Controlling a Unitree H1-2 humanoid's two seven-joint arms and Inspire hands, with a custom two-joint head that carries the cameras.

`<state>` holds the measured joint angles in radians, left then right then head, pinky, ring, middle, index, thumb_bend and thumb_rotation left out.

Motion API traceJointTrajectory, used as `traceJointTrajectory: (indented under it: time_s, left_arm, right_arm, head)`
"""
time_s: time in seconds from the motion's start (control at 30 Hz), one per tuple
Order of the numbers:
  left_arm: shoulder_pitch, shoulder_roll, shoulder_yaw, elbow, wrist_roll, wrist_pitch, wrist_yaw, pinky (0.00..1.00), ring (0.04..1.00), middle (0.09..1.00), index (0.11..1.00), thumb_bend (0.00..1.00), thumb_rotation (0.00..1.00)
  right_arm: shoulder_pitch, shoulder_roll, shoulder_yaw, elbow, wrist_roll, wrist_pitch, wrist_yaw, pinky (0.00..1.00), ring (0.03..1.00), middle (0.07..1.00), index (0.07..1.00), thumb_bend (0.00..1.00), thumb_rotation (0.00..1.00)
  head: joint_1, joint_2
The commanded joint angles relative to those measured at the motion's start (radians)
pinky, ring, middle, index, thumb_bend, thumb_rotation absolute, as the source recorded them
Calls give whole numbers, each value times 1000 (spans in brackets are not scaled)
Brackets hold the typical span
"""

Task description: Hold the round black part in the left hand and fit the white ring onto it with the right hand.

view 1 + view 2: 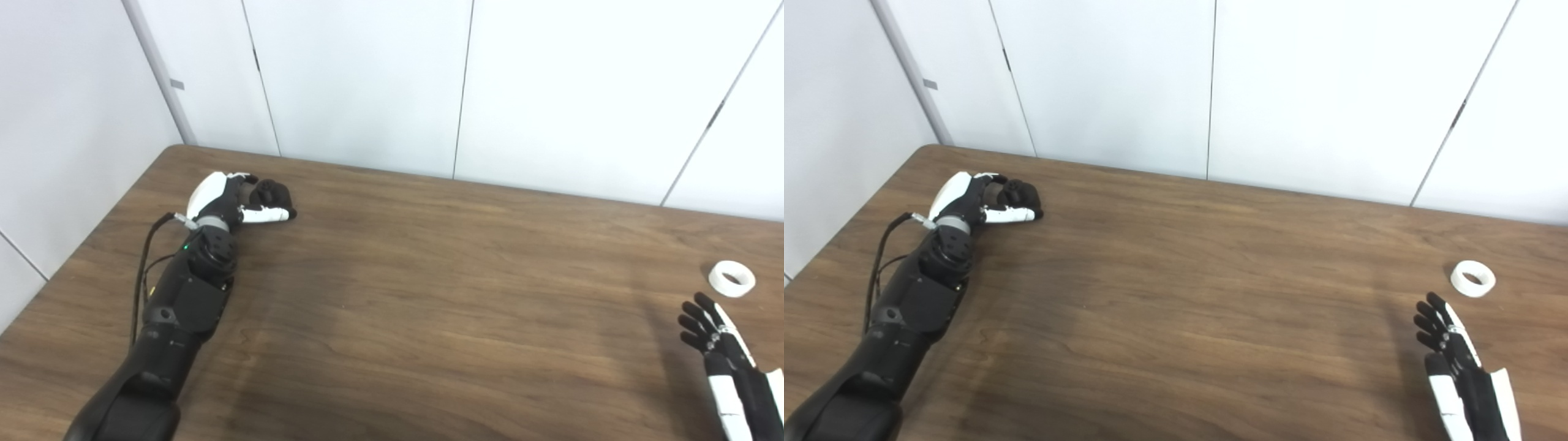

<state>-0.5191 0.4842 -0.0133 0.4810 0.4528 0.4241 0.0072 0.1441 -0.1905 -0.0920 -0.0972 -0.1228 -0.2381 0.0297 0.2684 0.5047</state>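
The round black part [271,193] rests on the wooden table [429,294] at the far left. My left hand [228,199] lies around it, with the thumb [264,215] along its near side and the fingers curled on its far side, closed on it. The white ring [732,278] lies flat on the table at the far right. My right hand [713,334] is open and empty, fingers spread, a little short of the ring on its near left side and not touching it.
White wall panels [367,79] stand right behind the table's far edge. A black cable [144,257] runs along my left forearm. The table's left edge lies close to my left arm.
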Motion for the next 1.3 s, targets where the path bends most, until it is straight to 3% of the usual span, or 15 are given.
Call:
traceJointTrajectory:
  time_s: [0.0, 0.4, 0.7, 1.27]
  left_arm:
    - [-64, 44, -5, -3, 16, 6, 11, 1000, 1000, 977, 859, 989, 373]
    - [-92, 56, -55, 68, 29, -31, 56, 1000, 1000, 958, 828, 916, 243]
    - [-98, 52, -55, 90, 22, -47, 79, 1000, 996, 947, 819, 862, 172]
    - [-101, 54, -61, 87, 21, -38, 67, 1000, 997, 936, 812, 837, 172]
  right_arm:
    - [79, 30, 13, 88, 2, -12, -16, 845, 873, 893, 917, 593, 1000]
    - [82, 36, 14, 81, 1, -9, -17, 851, 870, 891, 915, 599, 1000]
    - [82, 37, 15, 79, -5, -3, -19, 843, 865, 886, 913, 604, 1000]
    - [82, 37, 18, 79, -16, -4, -18, 838, 872, 888, 912, 590, 1000]
  head:
    - [1, 1]
    - [-3, 6]
    - [-3, 6]
    - [-4, 11]
